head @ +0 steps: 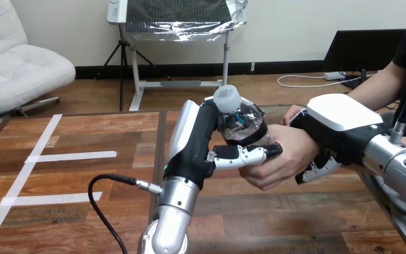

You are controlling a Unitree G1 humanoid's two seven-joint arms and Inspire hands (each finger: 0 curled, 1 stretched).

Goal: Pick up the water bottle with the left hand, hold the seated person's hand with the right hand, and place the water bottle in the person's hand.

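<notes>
Handover step: left hand (195, 143) fingers curled round water bottle (240, 119), person's hand (280, 156) gripping it too. Right hand (338, 114) fingers curl round that hand. Next, I'd say: left fingers loosen w/o tipping it.

wooden table (275, 222) | white tape strips (71, 156) (left side) lying flat

One bottle (241, 123), two robot hands (196, 138) (341, 114), one person (380, 87)
</notes>
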